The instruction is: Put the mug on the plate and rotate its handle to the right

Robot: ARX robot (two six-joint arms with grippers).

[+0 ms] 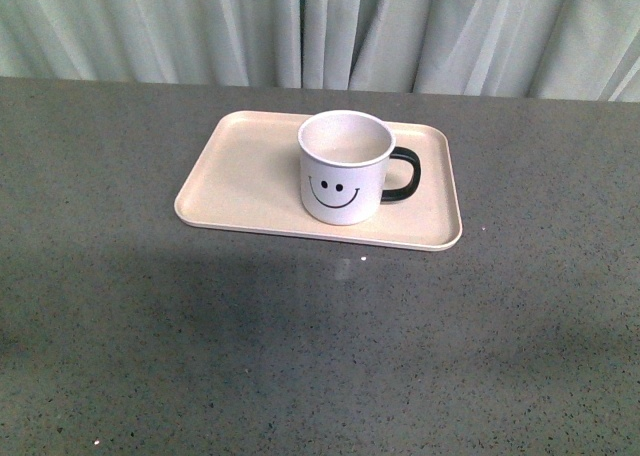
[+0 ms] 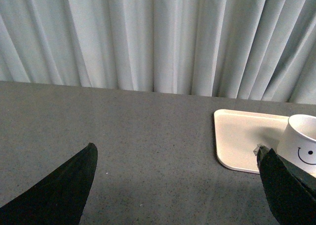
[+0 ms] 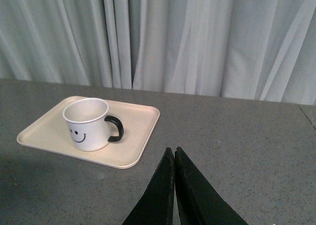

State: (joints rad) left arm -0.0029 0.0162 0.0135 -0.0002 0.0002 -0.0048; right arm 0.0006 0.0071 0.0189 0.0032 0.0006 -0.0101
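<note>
1. Room: you've got bare grey table [image 1: 320, 346] all round the plate [image 1: 250, 176]; front cam shows neither arm, so nothing crowds the plate rim on any side.
2. Far edge of table meets a pale curtain [image 1: 320, 26] close behind the plate; less room back there than on the near side.
3. L gripper [image 2: 177, 185]: fingers wide apart, holding nothing, bare table between them. Plate corner [image 2: 237, 141] lies ahead and off to its right side, apart from the fingers.
4. One L fingertip [image 2: 284, 185] overlaps the mug [image 2: 301, 141] in the L wrist view; can't tell if it touches.
5. R gripper [image 3: 174, 153]: fingers pressed together, tips meeting, nothing between them. It sits over bare table, near the plate's [image 3: 143, 136] near right corner but clear of the rim.
6. From the R gripper, mug [image 3: 86, 124] is ahead and to the left, well apart.
7. Mug: upright on the plate, right of the plate's centre, base fully inside the rim, looks empty inside.
8. Handle [image 1: 403, 174] points to the right; smiley faces the front cam.
9. Plate lies flat, long side across your view, slightly skewed.
</note>
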